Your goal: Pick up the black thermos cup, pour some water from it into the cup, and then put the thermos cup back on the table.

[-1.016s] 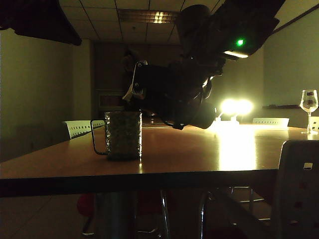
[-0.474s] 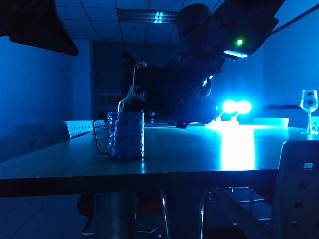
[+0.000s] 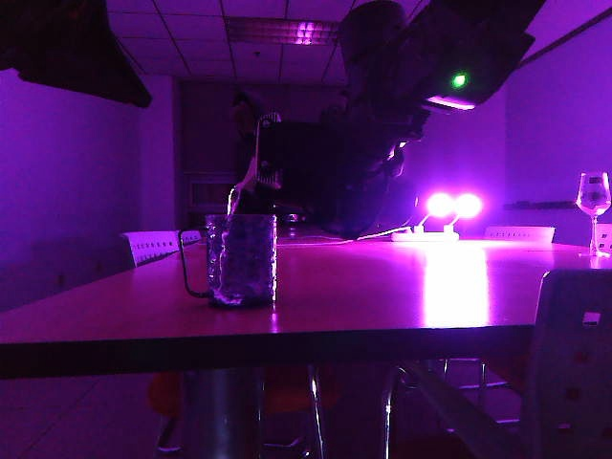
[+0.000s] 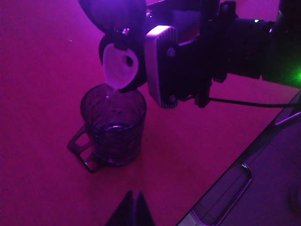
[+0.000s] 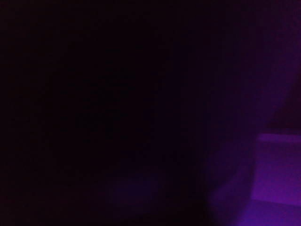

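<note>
black thermos cup (image 4: 123, 66): we see it tipped, white spout over the cup (image 4: 114, 125) | cup: dimpled glass, little water, on worktop (image 4: 42, 94) | right hand (image 4: 162, 66): clamped on thermos | left hand (image 4: 133, 209): near cup, fingers together

wine glass (image 3: 593, 199): far right, upright | twin lamps (image 3: 453, 206): lit | white chair (image 3: 151, 246): behind

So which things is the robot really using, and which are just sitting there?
Using:
- black thermos cup, tipped over the mug, held by the right gripper
- cup, catching the water
- table

Just sitting there:
- wine glass, far right
- left gripper, shut, hovering nearby
- white chairs
</note>
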